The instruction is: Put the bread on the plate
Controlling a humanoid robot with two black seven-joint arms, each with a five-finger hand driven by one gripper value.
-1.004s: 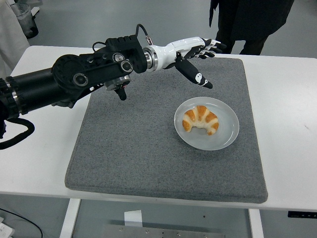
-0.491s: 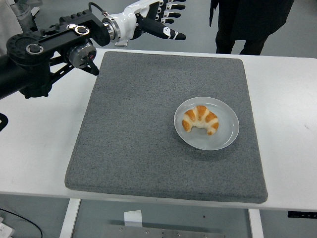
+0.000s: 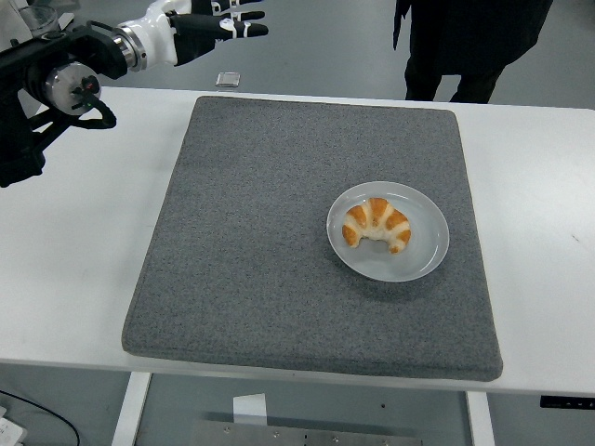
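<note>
Bread (image 3: 376,225) on plate (image 3: 423,258), well apart from left hand (image 3: 200,22)

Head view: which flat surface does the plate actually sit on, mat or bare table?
The grey mat. The plate with the croissant lies wholly within the mat's right half, not touching the white table around it.

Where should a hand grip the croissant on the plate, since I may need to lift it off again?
Grip the croissant across its thick middle arch, coming from above. It lies flat in the shallow plate, tips pointing toward the near edge, so the rim hinders a low side approach.
</note>
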